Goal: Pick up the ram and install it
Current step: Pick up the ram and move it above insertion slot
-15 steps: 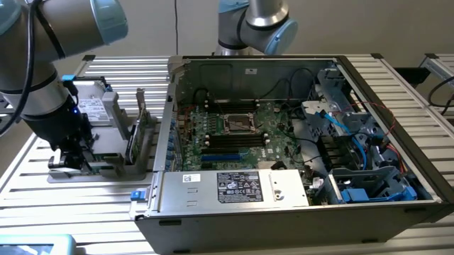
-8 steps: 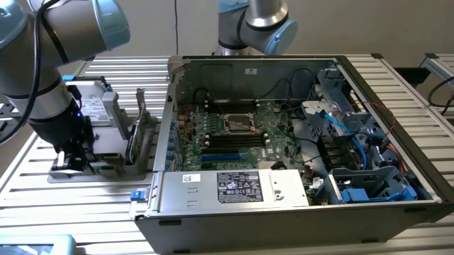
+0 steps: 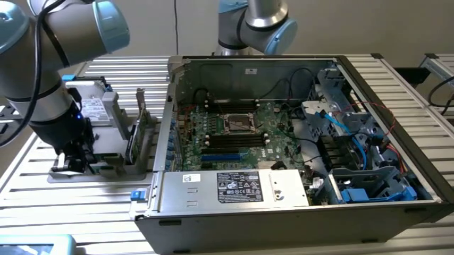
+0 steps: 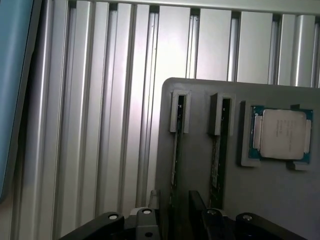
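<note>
One thin, dark green ram stick (image 4: pixel 174 150) stands on edge in a grey tray's (image 4: pixel 197 150) slot. A second ram stick (image 4: pixel 216 165) stands parallel, just beside it.

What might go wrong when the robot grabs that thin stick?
The ram stands in the gray holder close beside a second stick, so the open gripper might bump that one. The ram stands on its thin edge, so an off-centre grip might tilt or jam it in its slot.

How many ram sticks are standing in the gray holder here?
2. Both stand on edge in neighbouring slots of the gray holder: the first ram stick by the holder's outer edge, the second ram stick between it and the processor. Others may be hidden.
</note>
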Controlling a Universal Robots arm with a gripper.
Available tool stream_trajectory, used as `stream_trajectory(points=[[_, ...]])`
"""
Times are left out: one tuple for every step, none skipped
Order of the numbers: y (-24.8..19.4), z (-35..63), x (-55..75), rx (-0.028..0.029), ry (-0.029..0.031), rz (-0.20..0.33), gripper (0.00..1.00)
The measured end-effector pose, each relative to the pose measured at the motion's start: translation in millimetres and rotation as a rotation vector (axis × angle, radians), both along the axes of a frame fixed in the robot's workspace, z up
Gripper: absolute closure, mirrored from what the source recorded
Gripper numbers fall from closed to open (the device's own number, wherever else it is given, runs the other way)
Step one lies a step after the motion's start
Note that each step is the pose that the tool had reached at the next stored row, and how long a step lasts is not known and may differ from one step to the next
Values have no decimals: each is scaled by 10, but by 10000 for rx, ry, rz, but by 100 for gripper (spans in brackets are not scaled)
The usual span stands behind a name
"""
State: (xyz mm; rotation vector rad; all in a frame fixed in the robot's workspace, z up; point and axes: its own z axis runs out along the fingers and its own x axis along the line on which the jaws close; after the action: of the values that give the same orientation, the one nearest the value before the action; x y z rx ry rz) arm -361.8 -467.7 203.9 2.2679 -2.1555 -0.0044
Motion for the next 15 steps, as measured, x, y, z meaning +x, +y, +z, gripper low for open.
stream_trajectory(points=[[0, -6, -1, -1, 13, -12, 64], [1, -11, -1, -1, 24, -39, 64], [0, -15, -1, -1, 36, -102, 64], [0, -19, 0, 0, 48, -213, 64], [0, -24, 0, -1, 55, -350, 64], [0, -29, -1, 1, 56, -454, 64], [0, -34, -1, 11, 56, -507, 64], [0, -39, -1, 23, 58, -538, 64], [0, -43, 0, 30, 58, -557, 64], [0, -45, 0, 35, 60, -572, 64], [0, -46, 0, 41, 62, -586, 64], [0, -46, 0, 44, 62, -599, 64], [0, -47, 0, 46, 62, -612, 64], [0, -47, 0, 47, 61, -624, 64], [0, -48, 0, 48, 61, -635, 65]])
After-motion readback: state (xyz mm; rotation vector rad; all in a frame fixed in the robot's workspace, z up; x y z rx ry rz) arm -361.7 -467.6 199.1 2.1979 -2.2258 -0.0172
